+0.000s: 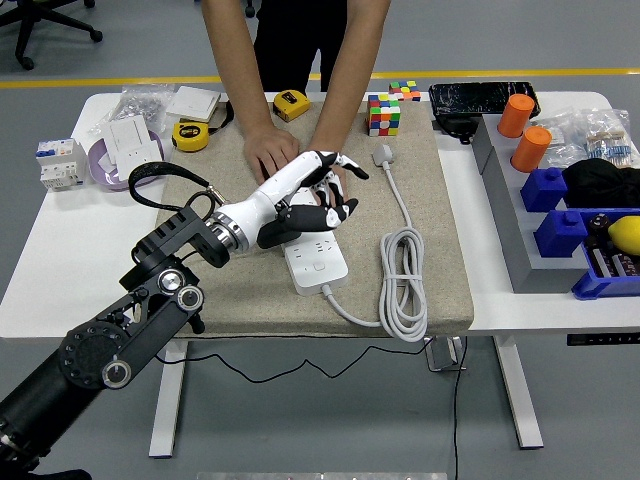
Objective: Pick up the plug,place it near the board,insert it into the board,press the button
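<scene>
My left robot hand (318, 185) hovers over the far half of the white power strip (315, 255), fingers spread and holding nothing. The black plug (277, 228) sits in the strip just under my wrist, so I judge insertion done and the button press in hand. A person's hands (272, 152) steady the strip's far end. Next I need one fingertip brought down on the button, which I cannot make out here.

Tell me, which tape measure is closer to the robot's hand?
The boxier yellow tape measure at the mat's far edge. The round yellow-and-black one at the mat's left corner sits farther from the robot's left hand.
</scene>
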Controlling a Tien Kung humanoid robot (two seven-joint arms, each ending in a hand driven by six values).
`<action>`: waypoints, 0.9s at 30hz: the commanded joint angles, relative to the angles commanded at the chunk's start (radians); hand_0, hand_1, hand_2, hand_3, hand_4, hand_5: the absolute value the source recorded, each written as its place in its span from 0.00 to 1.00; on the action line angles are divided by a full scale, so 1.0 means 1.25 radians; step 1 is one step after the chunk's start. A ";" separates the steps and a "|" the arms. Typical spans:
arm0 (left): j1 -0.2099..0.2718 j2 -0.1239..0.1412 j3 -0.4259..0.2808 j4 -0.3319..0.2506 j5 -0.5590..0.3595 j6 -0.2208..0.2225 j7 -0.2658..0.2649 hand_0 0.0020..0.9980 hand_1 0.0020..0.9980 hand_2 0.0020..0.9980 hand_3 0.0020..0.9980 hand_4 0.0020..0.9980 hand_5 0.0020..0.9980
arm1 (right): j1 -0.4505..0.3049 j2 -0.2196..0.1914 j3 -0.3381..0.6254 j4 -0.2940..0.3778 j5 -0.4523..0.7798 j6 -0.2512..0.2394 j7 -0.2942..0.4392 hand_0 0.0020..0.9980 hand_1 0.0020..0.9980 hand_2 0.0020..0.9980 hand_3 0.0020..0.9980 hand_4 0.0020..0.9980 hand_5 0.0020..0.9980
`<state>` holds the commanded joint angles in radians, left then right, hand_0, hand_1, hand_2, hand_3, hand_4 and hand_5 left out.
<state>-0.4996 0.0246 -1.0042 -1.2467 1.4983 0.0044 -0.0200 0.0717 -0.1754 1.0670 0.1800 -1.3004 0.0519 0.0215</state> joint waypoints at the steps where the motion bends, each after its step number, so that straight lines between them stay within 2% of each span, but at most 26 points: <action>1: -0.005 -0.009 -0.009 0.024 -0.031 0.009 -0.011 0.73 0.81 0.80 0.82 0.91 0.12 | -0.001 -0.001 -0.001 0.000 0.001 0.000 0.000 0.93 0.85 0.79 0.82 1.00 0.85; 3: -0.011 -0.019 -0.019 0.064 -0.099 0.021 -0.022 0.73 0.81 0.80 0.82 0.91 0.12 | -0.001 -0.001 0.000 0.000 -0.001 0.000 -0.001 0.93 0.85 0.79 0.82 1.00 0.85; 4: -0.013 -0.020 -0.022 0.081 -0.135 0.025 -0.025 0.91 0.94 0.91 0.89 0.98 0.17 | -0.001 -0.002 0.001 0.000 -0.003 0.000 -0.001 0.93 0.85 0.79 0.82 1.00 0.85; 9: -0.031 -0.020 -0.037 0.177 -0.300 0.053 -0.023 0.91 0.94 0.91 0.89 0.98 0.17 | -0.003 -0.002 0.001 0.000 -0.003 0.000 -0.001 0.93 0.85 0.79 0.82 1.00 0.85; 10: -0.034 -0.020 -0.038 0.196 -0.318 0.057 -0.019 0.97 0.96 0.92 0.90 1.00 0.18 | -0.002 -0.002 0.000 0.000 -0.002 0.000 -0.001 0.93 0.85 0.79 0.82 1.00 0.85; 14: -0.045 -0.020 -0.035 0.254 -0.222 0.068 0.000 0.97 0.96 0.92 0.90 1.00 0.18 | 0.000 -0.002 -0.003 0.000 0.002 0.000 0.000 0.93 0.85 0.79 0.82 1.00 0.85; 17: -0.048 -0.020 -0.032 0.275 -0.127 0.057 0.024 0.99 0.97 0.92 0.89 1.00 0.19 | 0.001 -0.003 -0.001 0.000 0.002 -0.001 0.001 0.93 0.85 0.79 0.82 1.00 0.85; 21: -0.049 -0.016 -0.024 0.281 0.008 0.038 0.049 0.99 0.97 0.92 0.89 1.00 0.19 | 0.000 -0.004 0.006 0.000 -0.003 -0.001 -0.001 0.93 0.85 0.79 0.82 1.00 0.85; 27: -0.052 -0.010 -0.007 0.283 0.211 0.030 0.069 0.99 0.97 0.91 0.88 1.00 0.21 | 0.001 -0.003 0.006 0.000 -0.001 -0.001 0.000 0.93 0.85 0.79 0.82 1.00 0.85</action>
<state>-0.5653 0.0124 -1.0124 -0.8925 1.7623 0.0421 0.0659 0.0728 -0.1792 1.0739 0.1800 -1.3016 0.0508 0.0219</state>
